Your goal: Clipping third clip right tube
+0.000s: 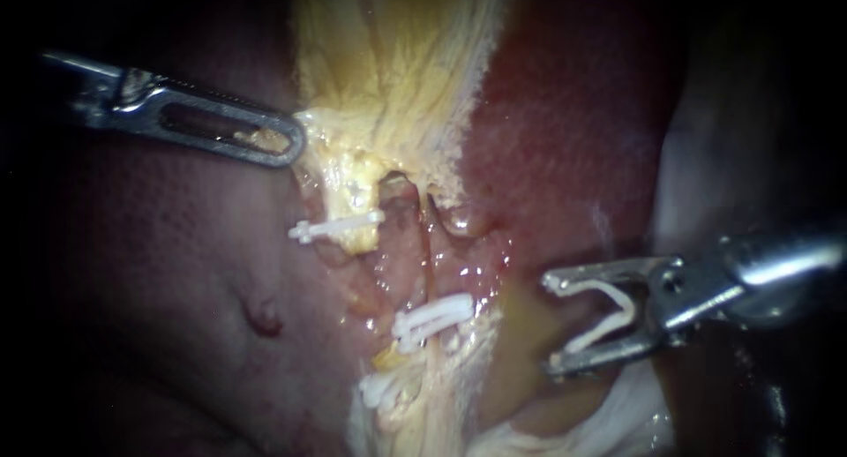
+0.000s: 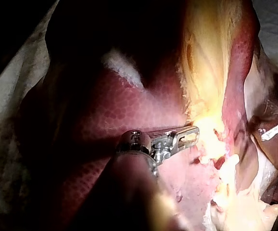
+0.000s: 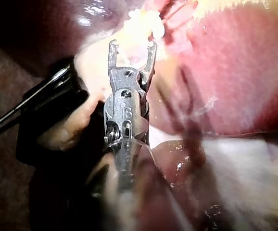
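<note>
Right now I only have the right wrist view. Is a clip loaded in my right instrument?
Observer: Yes. The endoscope view shows an open white clip seated in the right instrument, its mouth facing the dissected tissue.
Operator: Any clips in place there?
Observer: Three white ones: an upper clip, a middle clip and a lowest clip, which is partly buried.
Operator: Am I touching any of them?
Observer: No. Bare tissue lies between your instrument and the middle clip, which is the nearest.
Operator: Where is my left instrument?
Observer: The left instrument has its tip at the edge of the yellow tissue, above the upper clip.
</note>
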`<state>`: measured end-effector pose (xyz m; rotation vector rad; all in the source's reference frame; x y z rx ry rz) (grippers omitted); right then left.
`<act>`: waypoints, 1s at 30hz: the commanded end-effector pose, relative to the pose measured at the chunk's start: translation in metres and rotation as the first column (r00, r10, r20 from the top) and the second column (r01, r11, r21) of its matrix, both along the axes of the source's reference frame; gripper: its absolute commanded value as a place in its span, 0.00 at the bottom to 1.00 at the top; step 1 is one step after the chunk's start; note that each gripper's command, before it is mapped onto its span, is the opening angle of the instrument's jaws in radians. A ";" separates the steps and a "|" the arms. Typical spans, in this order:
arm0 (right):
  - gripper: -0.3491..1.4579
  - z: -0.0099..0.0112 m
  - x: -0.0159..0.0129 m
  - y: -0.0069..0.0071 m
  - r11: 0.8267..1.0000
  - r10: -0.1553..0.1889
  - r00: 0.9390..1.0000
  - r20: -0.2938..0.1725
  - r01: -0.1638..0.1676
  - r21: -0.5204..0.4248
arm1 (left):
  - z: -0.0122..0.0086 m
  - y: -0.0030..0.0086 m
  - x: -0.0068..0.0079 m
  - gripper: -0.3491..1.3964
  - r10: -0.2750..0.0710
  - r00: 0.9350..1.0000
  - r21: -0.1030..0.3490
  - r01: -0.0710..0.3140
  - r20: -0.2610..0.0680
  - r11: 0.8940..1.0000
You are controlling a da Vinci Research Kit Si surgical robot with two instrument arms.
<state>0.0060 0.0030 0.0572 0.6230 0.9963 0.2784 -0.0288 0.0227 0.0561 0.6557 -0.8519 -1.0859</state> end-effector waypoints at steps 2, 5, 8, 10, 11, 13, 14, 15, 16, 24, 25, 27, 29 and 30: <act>0.47 0.0006 0.0009 0.0005 1.000 0.013 1.000 -0.001 -0.013 0.018 | 0.0001 0.0000 0.0000 0.00 0.000 1.000 0.000 0.000 0.000 1.000; 0.47 0.0015 0.0021 0.0011 0.998 0.021 1.000 0.004 -0.021 0.058 | 0.0001 0.0000 0.0000 0.00 0.000 1.000 0.000 0.000 0.000 1.000; 0.46 0.0024 0.0033 0.0016 0.995 0.025 1.000 0.008 -0.026 0.096 | 0.0001 0.0000 -0.0001 0.00 0.000 1.000 0.000 0.000 0.000 1.000; 0.46 0.0031 0.0038 0.0020 0.993 0.030 0.999 0.012 -0.031 0.111 | 0.0002 0.0000 -0.0001 0.00 0.000 1.000 -0.001 0.000 0.000 1.000; 0.46 0.0035 0.0042 0.0022 0.993 0.029 1.000 0.011 -0.030 0.116 | 0.0003 -0.0001 -0.0001 0.00 0.000 1.000 -0.001 0.000 0.000 1.000; 0.46 0.0042 0.0047 0.0026 0.991 0.032 0.999 0.015 -0.034 0.130 | 0.0003 -0.0001 -0.0001 0.00 -0.001 1.000 -0.002 0.001 -0.001 1.000; 0.46 0.0048 0.0050 0.0029 0.991 0.036 0.999 0.017 -0.037 0.129 | 0.0003 -0.0001 -0.0002 0.00 -0.001 1.000 -0.002 0.001 -0.001 1.000; 0.46 0.0052 0.0053 0.0031 0.991 0.038 0.999 0.018 -0.040 0.129 | 0.0003 -0.0001 -0.0002 0.00 -0.001 1.000 -0.002 0.001 -0.001 1.000; 0.46 0.0056 0.0055 0.0032 0.991 0.041 0.999 0.017 -0.043 0.128 | 0.0003 -0.0001 -0.0002 0.00 -0.001 1.000 -0.002 0.001 -0.001 1.000; 0.46 0.0082 0.0064 0.0043 0.989 0.057 0.998 0.018 -0.059 0.134 | 0.0004 -0.0002 -0.0001 0.00 -0.001 1.000 -0.002 0.001 -0.001 1.000; 0.46 0.0084 0.0065 0.0044 0.989 0.059 0.998 0.016 -0.061 0.134 | 0.0004 -0.0002 -0.0001 0.00 -0.001 1.000 -0.002 0.001 -0.001 1.000; 0.46 0.0088 0.0065 0.0047 0.988 0.064 0.998 0.016 -0.066 0.139 | 0.0004 -0.0002 -0.0002 0.00 -0.001 1.000 -0.002 0.001 -0.001 1.000; 0.46 0.0091 0.0066 0.0049 0.988 0.067 0.998 0.014 -0.068 0.139 | 0.0004 -0.0003 -0.0002 0.00 -0.001 1.000 -0.003 0.001 -0.001 1.000; 0.46 0.0092 0.0067 0.0050 0.988 0.067 0.998 0.015 -0.068 0.139 | 0.0004 -0.0003 -0.0002 0.00 -0.001 1.000 -0.003 0.001 -0.001 1.000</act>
